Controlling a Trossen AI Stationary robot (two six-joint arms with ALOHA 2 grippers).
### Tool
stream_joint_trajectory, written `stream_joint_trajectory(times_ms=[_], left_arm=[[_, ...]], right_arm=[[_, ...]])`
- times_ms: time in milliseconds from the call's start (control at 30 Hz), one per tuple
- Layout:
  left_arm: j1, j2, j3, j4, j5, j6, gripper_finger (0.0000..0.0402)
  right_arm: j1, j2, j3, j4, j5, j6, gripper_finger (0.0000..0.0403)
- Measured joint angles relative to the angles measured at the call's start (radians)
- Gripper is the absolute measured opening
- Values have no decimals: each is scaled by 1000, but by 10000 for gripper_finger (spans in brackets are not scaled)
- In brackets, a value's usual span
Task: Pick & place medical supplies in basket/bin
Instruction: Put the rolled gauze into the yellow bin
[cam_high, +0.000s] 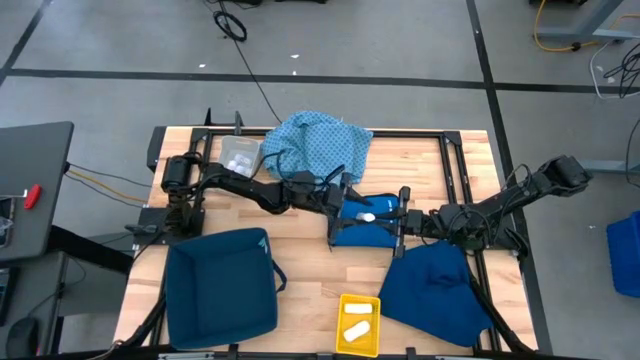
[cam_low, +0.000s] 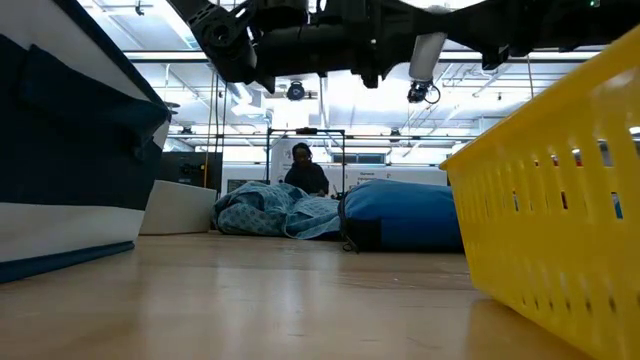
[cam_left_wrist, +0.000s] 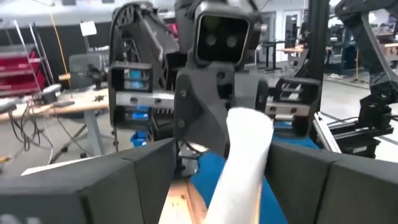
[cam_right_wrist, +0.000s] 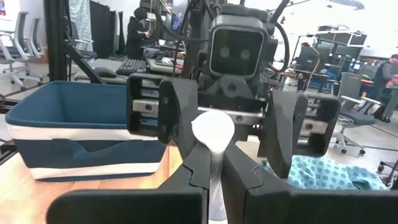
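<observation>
White roll (cam_right_wrist: 213, 129), one, held between both end effectors, long axis running from one to the other. Right end effector (cam_right_wrist: 214, 163) pinches its near end; left end effector (cam_left_wrist: 239, 163) faces it, fingers spread around the far end.

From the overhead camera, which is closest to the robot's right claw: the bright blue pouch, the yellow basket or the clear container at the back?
From the right gripper:
1. Bright blue pouch, directly under it, mid-table.
2. Yellow basket, at the table's front edge.
3. Clear container, back-left corner, beside the light-blue cloth.
</observation>
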Motion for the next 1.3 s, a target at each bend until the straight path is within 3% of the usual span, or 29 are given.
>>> stream_joint_trajectory(times_ms=[100, 233, 433, 833, 1133, 1300], left_arm=[[0, 0, -4, 3, 16, 23, 224], [4, -16, -88, 133, 17, 25, 218], [26, -99, -300, 454, -108, -2, 217], [51, -312, -633, 461, -349, 23, 217], [115, -370, -850, 587, -425, -21, 217], [136, -371, -915, 660, -431, -25, 217]], right_arm=[[0, 0, 0, -6, -2, 0, 15], [1, 0, 0, -33, -7, 7, 15], [14, 1, 0, -66, 1, 34, 15], [21, 1, 0, -66, 13, 29, 15], [42, 1, -1, -76, 7, 54, 15], [53, 1, -2, -104, -92, 141, 14]])
